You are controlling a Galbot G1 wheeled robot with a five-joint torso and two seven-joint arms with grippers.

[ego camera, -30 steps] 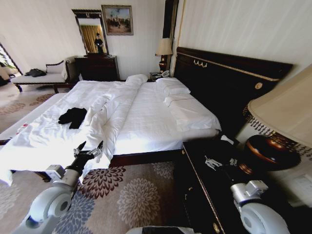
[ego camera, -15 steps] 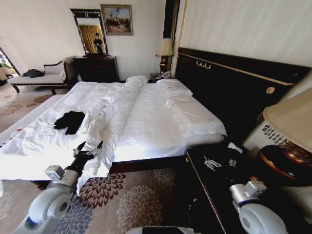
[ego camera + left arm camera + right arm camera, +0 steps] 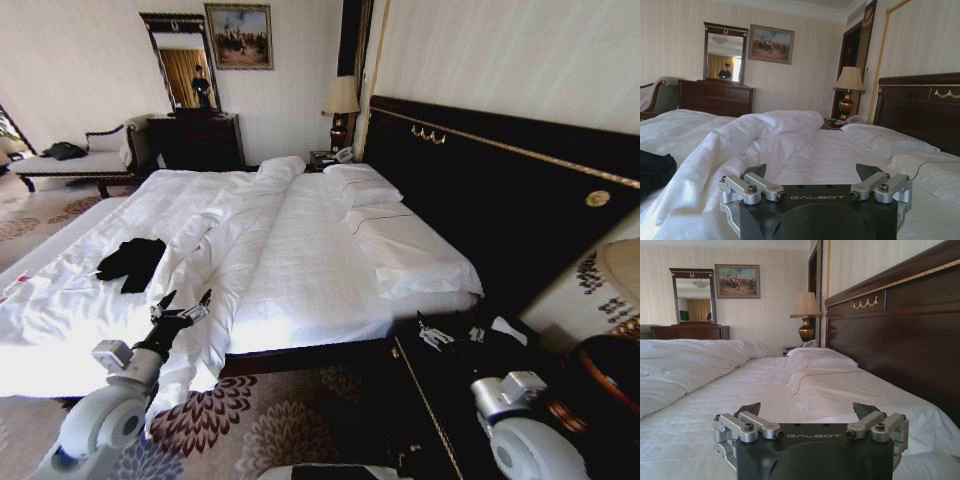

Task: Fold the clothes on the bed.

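Note:
The clothes, a black T-shirt [image 3: 130, 262], lie crumpled on the left part of the bed [image 3: 320, 250], beside a ridge of bunched white duvet [image 3: 215, 250]. In the left wrist view a dark edge of the T-shirt [image 3: 655, 170] shows left of the duvet fold. My left gripper [image 3: 180, 307] hangs open in front of the bed's near edge, right of the shirt and well short of it, holding nothing. My right gripper [image 3: 452, 333] is held open over the dark nightstand by the bed's near right corner, also with nothing in it.
A tall dark headboard [image 3: 480, 180] runs along the right. A dark nightstand [image 3: 470, 400] with a lamp [image 3: 615, 330] stands close at the lower right. Patterned carpet [image 3: 290, 420] lies before the bed. A dresser with mirror [image 3: 195, 135] and a chaise [image 3: 75, 160] line the far wall.
The whole picture has shifted: the camera has moved, so the bed now sits lower and nearer and the lamp has slid toward the right edge. Both grippers stay open in the same pose.

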